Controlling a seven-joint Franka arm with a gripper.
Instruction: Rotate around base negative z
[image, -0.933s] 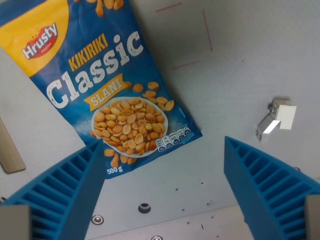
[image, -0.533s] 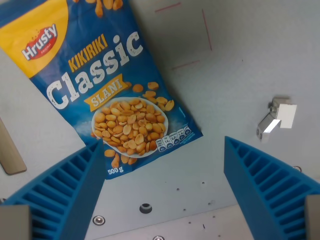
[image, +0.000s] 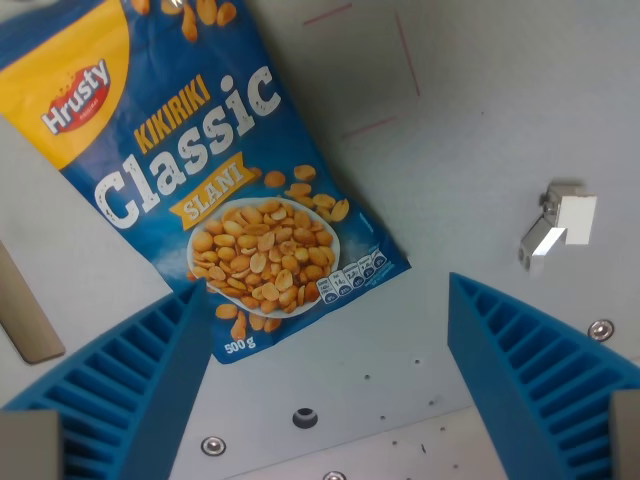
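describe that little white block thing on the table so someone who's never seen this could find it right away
Start from the big blue Hrusty Classic peanut bag lying at the wrist view's upper left on the grey table. Look across to the wrist view's right edge, above the right blue gripper finger: the small white block sits there alone. It is the only white, boxy thing, unlike the round screw heads nearby.

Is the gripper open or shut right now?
Open. The gripper has its two blue fingers wide apart with bare table between them, gripping nothing.

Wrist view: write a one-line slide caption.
Open end effector hovers above a blue Hrusty Classic peanut bag lying on the grey table.
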